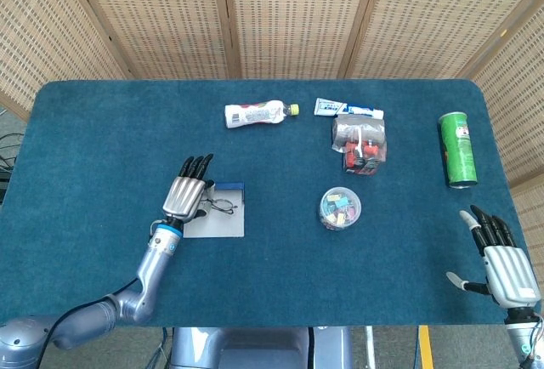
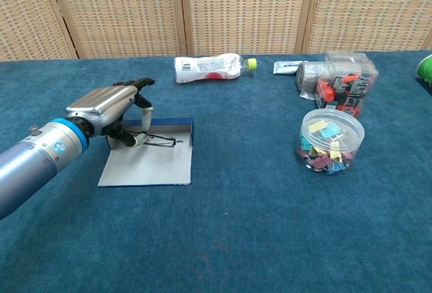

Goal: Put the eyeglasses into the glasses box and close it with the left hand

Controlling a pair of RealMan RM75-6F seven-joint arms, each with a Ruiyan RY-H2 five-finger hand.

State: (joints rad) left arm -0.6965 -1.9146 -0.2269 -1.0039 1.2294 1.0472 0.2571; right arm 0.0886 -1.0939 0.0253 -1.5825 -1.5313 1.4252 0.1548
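Observation:
The open glasses box lies flat left of the table's middle, pale grey inside with a blue rim. The thin dark eyeglasses sit over its rear half, close to the blue back wall. My left hand hovers at the box's left rear corner and pinches the left end of the eyeglasses between thumb and a finger. My right hand hovers with fingers spread at the table's front right edge, holding nothing; the chest view does not show it.
At the back lie a plastic bottle and a toothpaste tube. A clear bag of small parts and a round tub of coloured clips sit right of centre. A green can lies far right.

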